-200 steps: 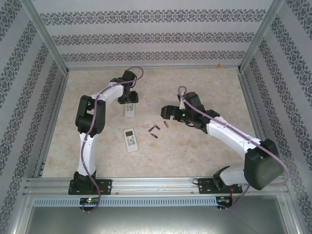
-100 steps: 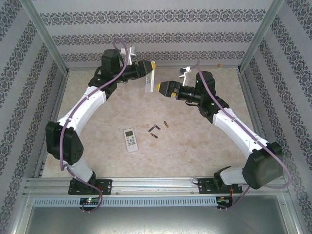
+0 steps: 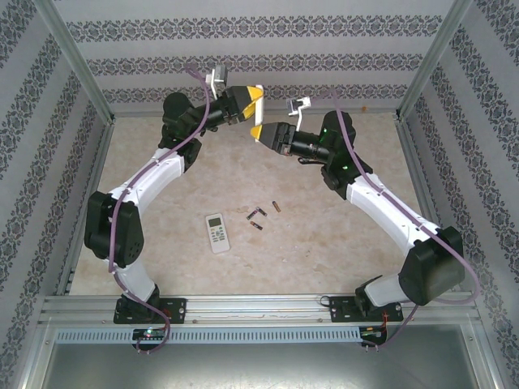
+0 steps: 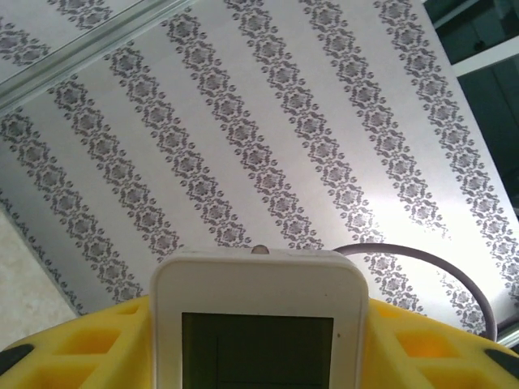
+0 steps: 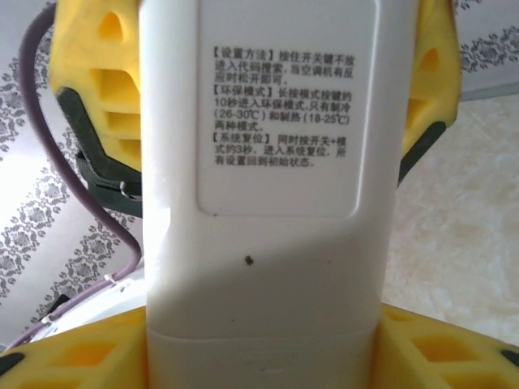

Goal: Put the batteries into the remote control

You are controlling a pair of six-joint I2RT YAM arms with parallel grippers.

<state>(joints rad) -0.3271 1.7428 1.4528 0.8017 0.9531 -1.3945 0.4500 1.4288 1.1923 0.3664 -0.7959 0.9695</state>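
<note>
A white remote control [image 5: 259, 243] is held in the air near the back wall. My left gripper [image 3: 250, 99] is shut on its screen end [image 4: 258, 324], yellow fingers [image 4: 89, 348] pressed on both sides. My right gripper [image 3: 261, 131] meets it from the right. Its yellow fingers [image 5: 81, 356] are closing around the remote's other end, but it is not shut on it yet. The remote's back with a printed label [image 5: 280, 105] faces the right wrist camera. Three small dark batteries [image 3: 256, 217] lie on the table below, clear of both grippers.
A second white remote [image 3: 217, 232] lies face up on the table, just left of the batteries. The patterned back wall [image 3: 259, 61] stands close behind the raised grippers. Metal frame posts [image 3: 77, 61] rise at both back corners.
Both arms have risen from the table to the back wall, the left one carrying the remote up. The right gripper is closing from wide open onto the remote's other end.
</note>
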